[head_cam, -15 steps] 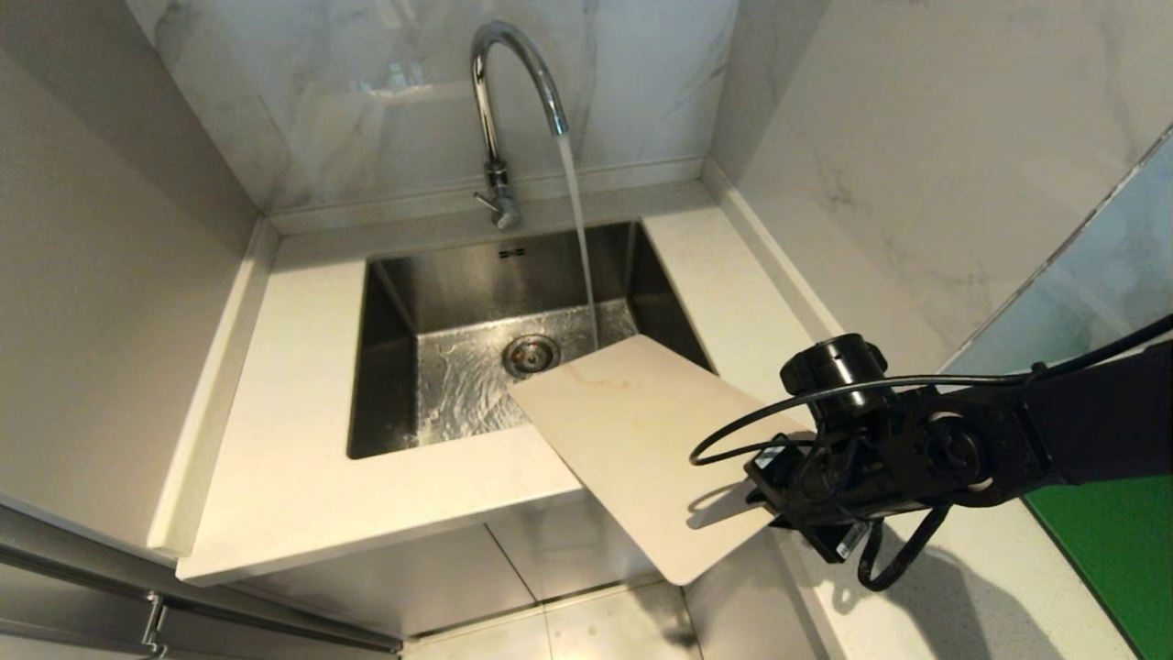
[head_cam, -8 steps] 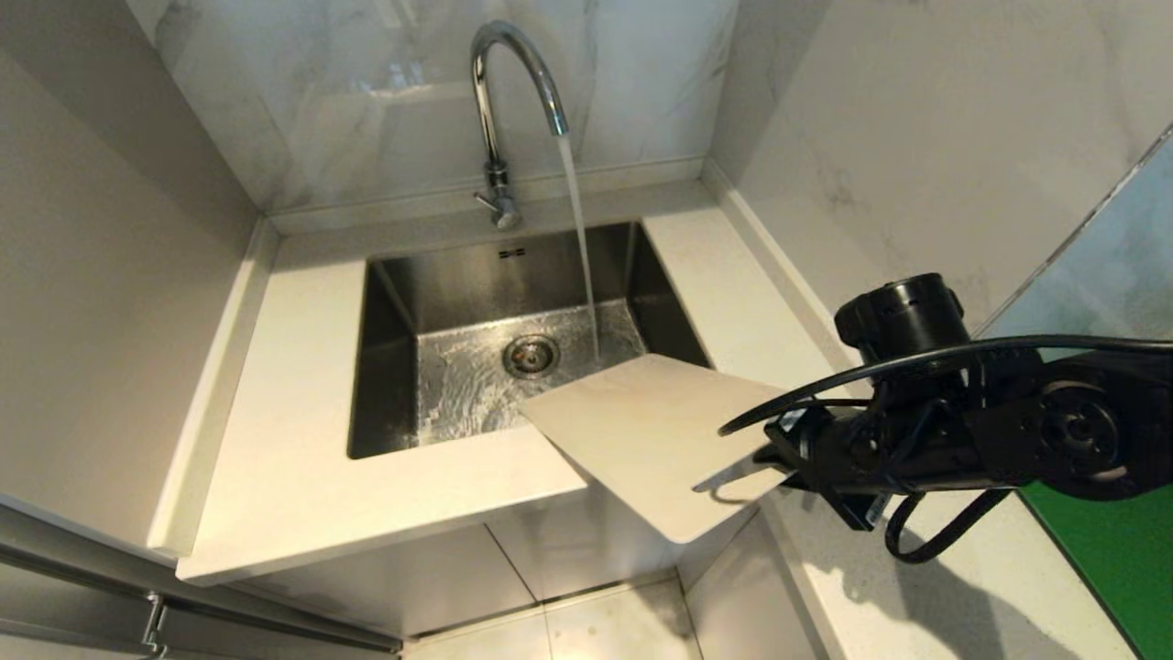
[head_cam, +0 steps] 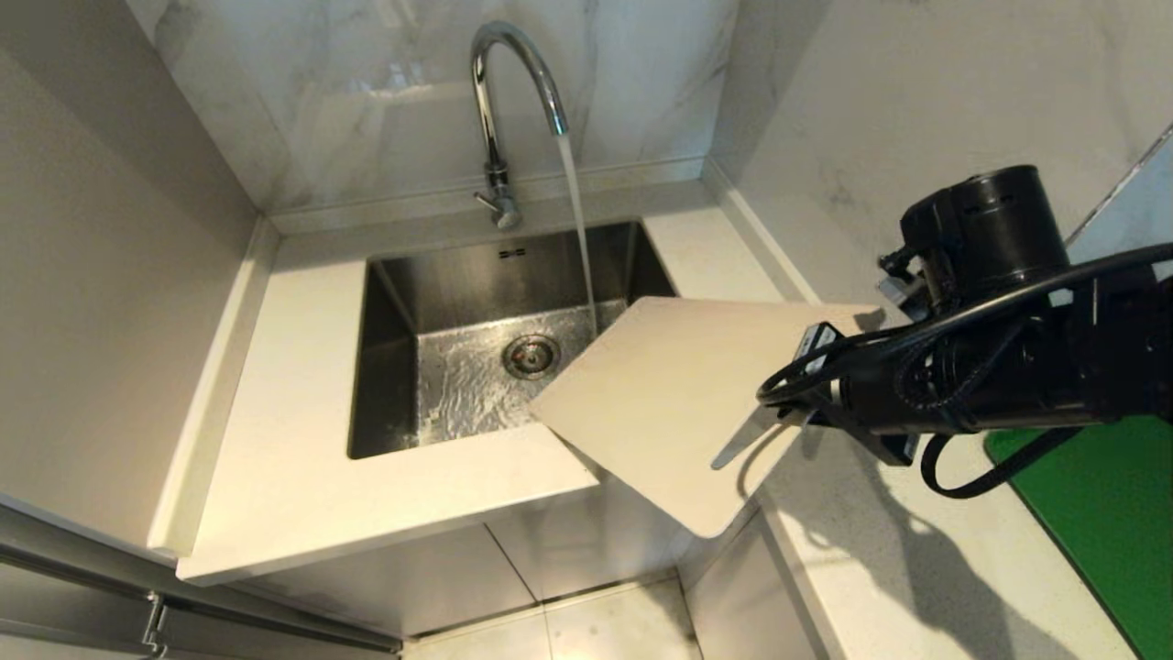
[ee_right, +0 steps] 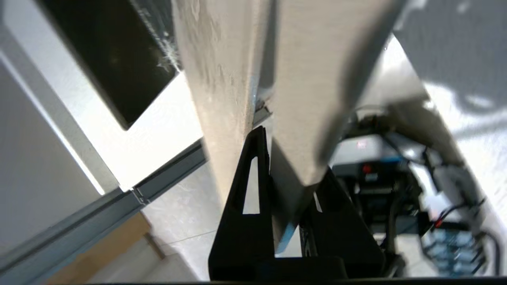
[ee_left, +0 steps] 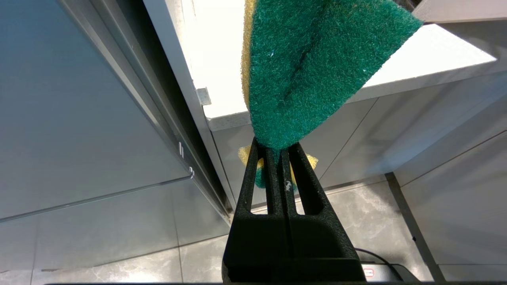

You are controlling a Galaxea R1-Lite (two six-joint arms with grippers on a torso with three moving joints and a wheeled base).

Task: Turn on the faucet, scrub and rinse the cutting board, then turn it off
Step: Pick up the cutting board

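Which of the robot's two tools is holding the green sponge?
The left tool, parked above counter height in front of the counter, pinches the green-and-yellow sponge. The right tool instead clamps the edge of the cream cutting board near the sink.

Shiny chrome faucet (head_cam: 499, 101); matt plastic cutting board (head_cam: 678, 394).

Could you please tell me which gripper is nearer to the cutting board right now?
Right. The right gripper is shut on the cutting board's edge, holding it over the sink corner. The left gripper is away from the board, above counter height in front of the counter, shut on a green sponge.
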